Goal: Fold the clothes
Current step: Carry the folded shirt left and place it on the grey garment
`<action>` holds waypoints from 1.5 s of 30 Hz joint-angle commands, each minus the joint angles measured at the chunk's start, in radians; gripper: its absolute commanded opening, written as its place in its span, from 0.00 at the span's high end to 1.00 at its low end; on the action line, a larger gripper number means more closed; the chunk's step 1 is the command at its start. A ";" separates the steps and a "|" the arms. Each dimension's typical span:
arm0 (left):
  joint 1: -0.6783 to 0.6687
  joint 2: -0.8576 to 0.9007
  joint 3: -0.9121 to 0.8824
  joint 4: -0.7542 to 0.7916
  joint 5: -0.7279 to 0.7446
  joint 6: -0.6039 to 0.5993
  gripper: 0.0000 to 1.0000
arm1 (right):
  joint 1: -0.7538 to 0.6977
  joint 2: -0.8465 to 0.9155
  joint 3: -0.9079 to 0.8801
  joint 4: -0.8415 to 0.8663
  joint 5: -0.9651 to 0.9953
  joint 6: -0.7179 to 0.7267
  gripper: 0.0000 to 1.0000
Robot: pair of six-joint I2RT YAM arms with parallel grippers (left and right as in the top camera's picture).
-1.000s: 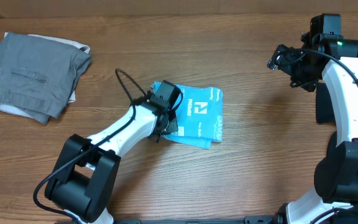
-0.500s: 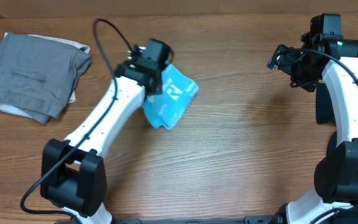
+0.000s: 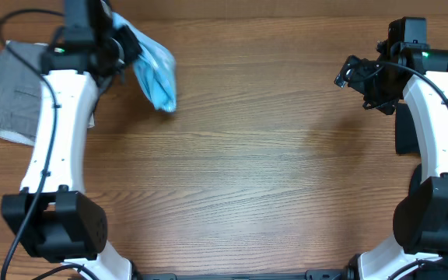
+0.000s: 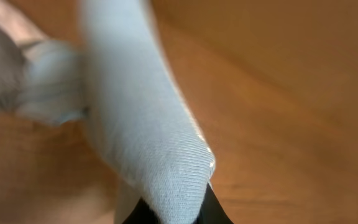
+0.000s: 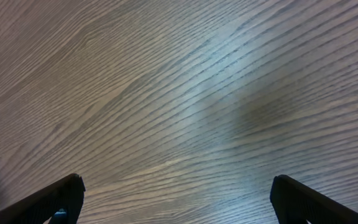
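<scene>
Our left end effector [image 3: 123,48] is pinched shut on the bunched light blue T-shirt [image 3: 155,71], which hangs from it over the far-left corner of the counter [image 3: 247,171], just beside a pile of gray clothes [image 3: 14,97]; our right end effector [image 3: 354,78] hovers over bare wood at the far right, spread wide and holding nothing.
</scene>
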 commanded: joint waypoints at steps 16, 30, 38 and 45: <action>0.391 0.005 0.222 0.116 -0.008 -0.040 0.96 | 0.002 0.001 0.000 0.005 0.006 -0.006 0.00; 0.436 0.175 0.222 0.391 0.077 -0.041 0.96 | 0.002 0.001 0.000 0.005 0.006 -0.006 0.00; 0.441 0.202 0.222 0.492 0.132 0.018 0.95 | 0.002 0.001 0.000 0.005 0.006 -0.006 0.00; 0.438 0.319 0.207 0.100 -0.115 0.069 0.96 | 0.002 0.001 0.000 0.005 0.006 -0.006 0.00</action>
